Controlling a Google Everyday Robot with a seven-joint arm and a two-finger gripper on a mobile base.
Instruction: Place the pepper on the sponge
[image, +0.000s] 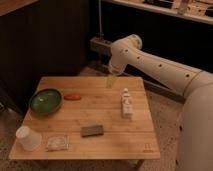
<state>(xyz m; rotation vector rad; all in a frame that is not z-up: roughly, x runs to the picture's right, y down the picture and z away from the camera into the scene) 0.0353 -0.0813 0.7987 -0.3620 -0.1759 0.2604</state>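
A small slim orange-red pepper (72, 96) lies on the wooden table (115, 142), just right of a green bowl (45, 100). The sponge (92, 131), a flat dark grey rectangle, rests nearer the front edge, right of and in front of the pepper. My gripper (111, 80) hangs from the white arm above the table's far edge. It is well back and to the right of the pepper and touches nothing.
A white cup (28, 138) stands at the front left corner with a pale flat packet (56, 143) beside it. A white bottle (127, 104) stands on the right side. Dark wall panels rise behind the table.
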